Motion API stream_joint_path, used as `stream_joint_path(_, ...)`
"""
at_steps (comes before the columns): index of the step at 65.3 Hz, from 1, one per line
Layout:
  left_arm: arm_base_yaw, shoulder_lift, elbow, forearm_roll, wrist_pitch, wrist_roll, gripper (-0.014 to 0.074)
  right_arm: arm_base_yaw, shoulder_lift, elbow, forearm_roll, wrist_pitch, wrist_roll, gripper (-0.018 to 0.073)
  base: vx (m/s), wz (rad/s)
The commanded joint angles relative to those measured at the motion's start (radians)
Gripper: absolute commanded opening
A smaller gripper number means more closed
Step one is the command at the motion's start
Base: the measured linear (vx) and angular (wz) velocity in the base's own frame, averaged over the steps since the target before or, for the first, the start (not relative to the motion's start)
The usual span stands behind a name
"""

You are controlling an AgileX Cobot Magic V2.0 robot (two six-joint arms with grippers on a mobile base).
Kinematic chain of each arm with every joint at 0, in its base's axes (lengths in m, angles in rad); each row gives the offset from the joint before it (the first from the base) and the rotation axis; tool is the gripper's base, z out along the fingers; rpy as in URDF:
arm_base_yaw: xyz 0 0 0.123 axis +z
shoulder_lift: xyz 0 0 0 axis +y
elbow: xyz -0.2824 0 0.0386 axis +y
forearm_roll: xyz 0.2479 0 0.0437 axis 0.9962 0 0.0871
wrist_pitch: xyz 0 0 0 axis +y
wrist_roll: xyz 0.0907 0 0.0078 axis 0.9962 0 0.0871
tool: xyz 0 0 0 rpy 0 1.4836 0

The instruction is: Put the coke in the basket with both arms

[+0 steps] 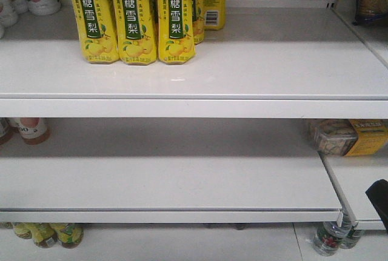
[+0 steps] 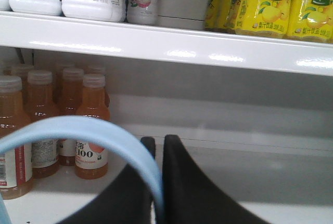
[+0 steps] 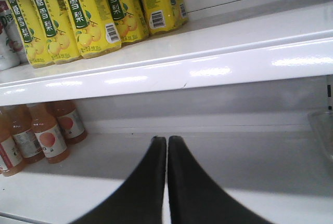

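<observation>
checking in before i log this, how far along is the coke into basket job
Early stage. Done: the left gripper is shut on the basket handle, so the basket is in hand. The right gripper is shut and empty, in front of the middle shelf. Left: no coke shows in any view, only other goods such as yellow pear drink bottles and orange juice bottles, so finding, grasping and placing it all remain.

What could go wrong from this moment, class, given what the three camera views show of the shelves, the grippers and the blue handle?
1. No red coke bottle shows in any view, only other goods such as yellow pear-drink bottles and orange juice bottles, so a wrong pick is possible.
2. The left gripper is shut on the light blue basket handle; it seems thinly pinched and might slip.
3. The right gripper is shut with nothing in it, close to the shelf edge, which it could knock.
</observation>
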Motion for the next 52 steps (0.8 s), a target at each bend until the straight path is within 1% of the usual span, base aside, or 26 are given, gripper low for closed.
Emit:
stream_joint_path(1, 0.002, -0.022, -0.029, 0.044, -0.150, 0.050, -0.0006, -0.005, 0.009, -0.031, -0.046, 0.023, -0.006, -0.0005, 0.00, 0.00)
stream_joint_path(14, 0.002, -0.022, -0.029, 0.044, -0.150, 0.050, -0.0006, -0.005, 0.009, -0.031, -0.045, 0.023, -0.006, -0.0005, 0.00, 0.00)
stream_joint_path(19, 0.002, -0.022, -0.029, 0.044, -0.150, 0.050, -0.0006, -0.005, 0.009, -0.031, -0.028, 0.023, -0.007, -0.0005, 0.00, 0.00)
stream_joint_path(20, 0.002, -0.022, -0.029, 0.044, -0.150, 0.050, -0.0006, -0.005, 0.009, -0.031, -0.018, 0.023, -0.007, -0.0005, 0.00, 0.00)
stream_joint_path(24, 0.002, -0.022, -0.029, 0.044, -0.150, 0.050, -0.0006, -0.005, 0.009, -0.031, 0.074, 0.023, -0.007, -0.0005, 0.00, 0.00)
stream_joint_path(29, 0.002, -0.022, -0.029, 0.044, -0.150, 0.050, -0.0006, -0.005, 0.009, -0.031, 0.228, 0.034, -0.019, -0.0005, 0.00, 0.00)
stream_joint_path(34, 0.002, -0.022, -0.029, 0.044, -0.150, 0.050, -0.0006, -0.005, 0.009, -0.031, 0.328, 0.068, -0.024, -0.0005, 0.00, 0.00)
stream_joint_path(37, 0.002, -0.022, -0.029, 0.044, -0.150, 0.050, -0.0006, -0.005, 0.009, -0.031, 0.370, 0.076, -0.016, -0.0005, 0.00, 0.00)
stream_joint_path(41, 0.002, -0.022, -0.029, 0.044, -0.150, 0.050, -0.0006, -0.005, 0.009, -0.031, 0.391, 0.081, 0.014, -0.0005, 0.00, 0.00)
stream_joint_path(47, 0.002, -0.022, -0.029, 0.044, -0.150, 0.050, -0.0006, -0.005, 0.005, -0.031, 0.391, 0.083, 0.071, -0.0005, 0.00, 0.00)
stream_joint_path(52, 0.002, -0.022, -0.029, 0.044, -0.150, 0.050, -0.0006, -0.005, 0.003, -0.031, 0.402, 0.087, 0.078, -0.0005, 0.00, 0.00)
